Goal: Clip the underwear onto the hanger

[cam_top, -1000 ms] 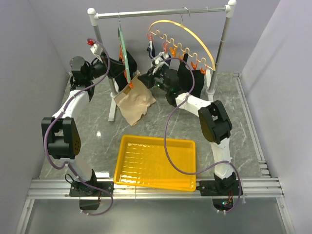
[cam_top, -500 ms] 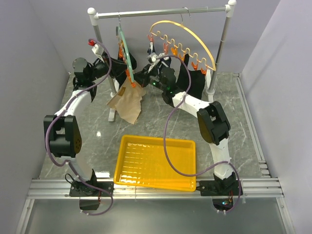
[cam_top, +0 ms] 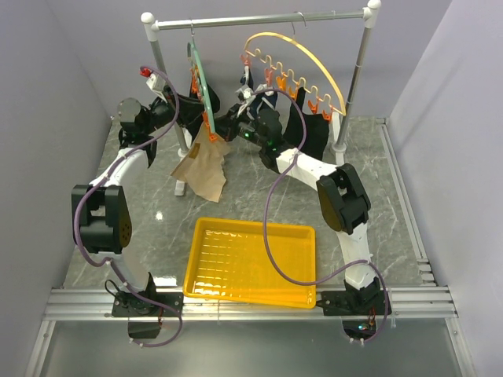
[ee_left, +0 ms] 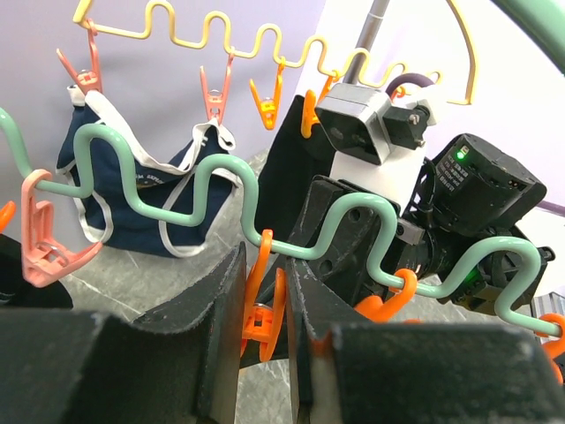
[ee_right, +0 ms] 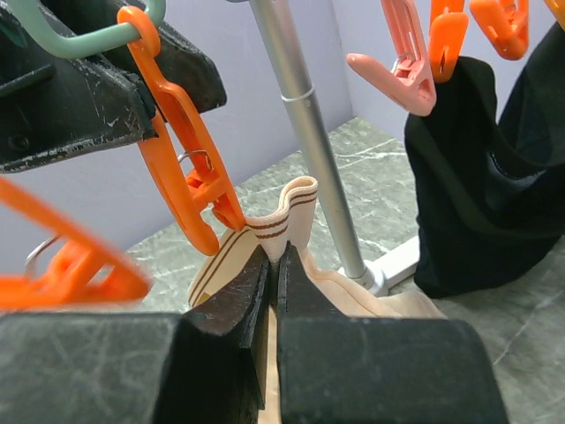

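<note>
The right gripper (ee_right: 275, 262) pinches underwear (ee_right: 284, 208) below the orange clip (ee_right: 187, 168) (left gripper (ee_left: 265, 265) squeezes it).

Left pincer (ee_left: 265, 293) and right pincer (ee_right: 275, 261), both raised, clamped tight.

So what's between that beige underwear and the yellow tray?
Nothing: the top view shows only a bare stretch of grey marble table between the underwear and the yellow tray.

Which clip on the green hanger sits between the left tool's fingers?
The middle orange clip on the green hanger, flanked by both fingers of the left tool; the pink clip to its left and the second orange clip to its right hang free.
</note>
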`<state>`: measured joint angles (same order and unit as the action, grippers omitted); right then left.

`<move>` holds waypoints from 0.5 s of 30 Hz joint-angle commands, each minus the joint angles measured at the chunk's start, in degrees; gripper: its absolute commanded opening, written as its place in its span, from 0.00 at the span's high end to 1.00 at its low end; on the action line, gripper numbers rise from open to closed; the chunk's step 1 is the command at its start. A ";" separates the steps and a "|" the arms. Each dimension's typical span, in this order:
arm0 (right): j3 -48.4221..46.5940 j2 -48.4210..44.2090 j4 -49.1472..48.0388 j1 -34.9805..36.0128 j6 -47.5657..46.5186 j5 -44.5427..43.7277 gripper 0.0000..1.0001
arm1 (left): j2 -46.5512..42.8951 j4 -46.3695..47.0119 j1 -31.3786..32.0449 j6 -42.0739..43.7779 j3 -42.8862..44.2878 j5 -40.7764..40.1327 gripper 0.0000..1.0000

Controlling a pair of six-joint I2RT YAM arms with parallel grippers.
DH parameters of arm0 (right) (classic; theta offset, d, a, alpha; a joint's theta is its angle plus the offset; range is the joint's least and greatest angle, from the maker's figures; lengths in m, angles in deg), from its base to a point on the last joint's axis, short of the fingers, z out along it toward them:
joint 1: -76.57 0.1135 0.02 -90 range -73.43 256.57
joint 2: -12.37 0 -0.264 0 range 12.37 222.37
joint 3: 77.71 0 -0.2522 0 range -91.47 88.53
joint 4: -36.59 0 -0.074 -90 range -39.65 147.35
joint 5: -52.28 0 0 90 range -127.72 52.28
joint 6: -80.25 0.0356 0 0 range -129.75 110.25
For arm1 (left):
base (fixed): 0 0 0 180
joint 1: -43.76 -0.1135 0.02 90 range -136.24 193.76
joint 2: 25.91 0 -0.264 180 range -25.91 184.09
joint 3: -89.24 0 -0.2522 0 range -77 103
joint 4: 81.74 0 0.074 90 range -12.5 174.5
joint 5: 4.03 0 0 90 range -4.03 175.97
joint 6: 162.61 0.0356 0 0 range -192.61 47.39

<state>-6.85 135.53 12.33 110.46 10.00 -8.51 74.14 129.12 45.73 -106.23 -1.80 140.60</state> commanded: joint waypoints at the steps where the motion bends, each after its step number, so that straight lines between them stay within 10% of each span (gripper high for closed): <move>1: -2.01 -0.54 -4.43 0.39 2.39 0.06 1.00 | 0.94 1.26 -0.04 -1.44 -0.14 -0.14 1.00; 15: 2.82 -3.01 -6.36 -0.05 4.95 1.73 1.00 | 1.29 3.10 -0.31 -2.15 0.04 -0.05 1.00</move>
<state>-4.88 135.50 9.86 110.44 13.82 -7.99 75.10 131.46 45.71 -107.39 -1.80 140.63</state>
